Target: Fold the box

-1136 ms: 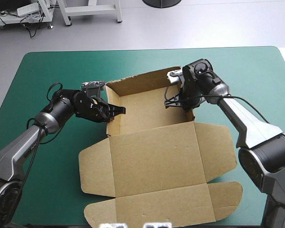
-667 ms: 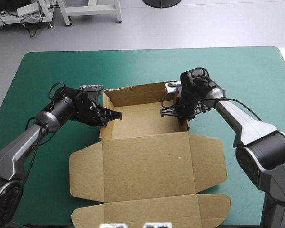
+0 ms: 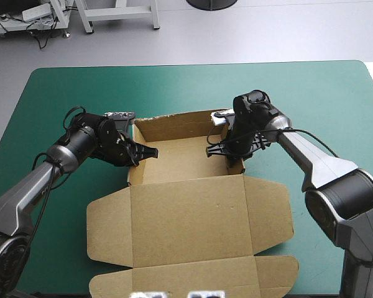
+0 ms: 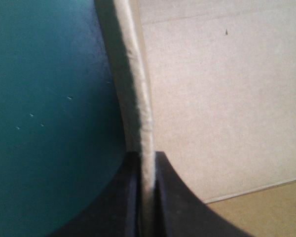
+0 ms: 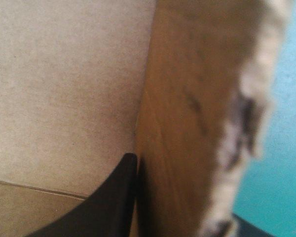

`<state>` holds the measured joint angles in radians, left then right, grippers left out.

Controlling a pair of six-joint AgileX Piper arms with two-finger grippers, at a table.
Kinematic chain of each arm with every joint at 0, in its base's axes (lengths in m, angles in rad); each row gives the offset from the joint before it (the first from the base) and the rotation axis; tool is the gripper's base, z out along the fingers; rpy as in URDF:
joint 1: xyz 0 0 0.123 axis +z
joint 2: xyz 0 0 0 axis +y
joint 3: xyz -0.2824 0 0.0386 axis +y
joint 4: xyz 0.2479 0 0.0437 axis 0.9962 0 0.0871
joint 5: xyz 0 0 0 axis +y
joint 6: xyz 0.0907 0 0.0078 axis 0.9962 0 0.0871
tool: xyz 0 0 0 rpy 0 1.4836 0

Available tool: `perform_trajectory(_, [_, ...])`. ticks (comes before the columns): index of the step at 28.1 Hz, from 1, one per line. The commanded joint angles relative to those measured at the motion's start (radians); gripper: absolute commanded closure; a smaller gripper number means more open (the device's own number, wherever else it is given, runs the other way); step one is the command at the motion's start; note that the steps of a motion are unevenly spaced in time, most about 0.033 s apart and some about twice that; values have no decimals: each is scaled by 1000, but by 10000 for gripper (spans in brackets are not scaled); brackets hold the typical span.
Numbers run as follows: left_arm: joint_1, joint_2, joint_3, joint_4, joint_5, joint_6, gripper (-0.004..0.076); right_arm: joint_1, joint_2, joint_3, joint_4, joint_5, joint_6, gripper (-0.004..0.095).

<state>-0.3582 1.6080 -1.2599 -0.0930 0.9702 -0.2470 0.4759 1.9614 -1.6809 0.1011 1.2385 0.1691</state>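
Though its walls stand raised, the left gripper [image 3: 140, 152] clamped on the 9 o'clock one and the right gripper [image 3: 215, 149] opening around the 3 o'clock one, the box [image 3: 183, 158] sits mid-table, lid [image 3: 189, 214] flat toward 6 o'clock, tucking likely left.

The box [image 3: 186, 211] at the table's [image 3: 62, 87] middle

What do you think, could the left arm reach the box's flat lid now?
Probably yes, once freed: the left gripper is shut on a side wall of the box, and the lid lies bare beside it.
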Motion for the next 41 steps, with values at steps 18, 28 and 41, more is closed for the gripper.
perform_trajectory(18, [-10, -85, -27, 27, 138, 28, 107, 6, -98, -162, 20, 19, -45, 136])
perform_trajectory(28, [-10, -242, -235, 121, 142, 11, 108, 6, -218, -225, 50, 19, -80, 136])
perform_trajectory(41, [-10, -606, -304, 202, 327, 200, 489, 6, -297, -225, 29, 19, -116, 148])
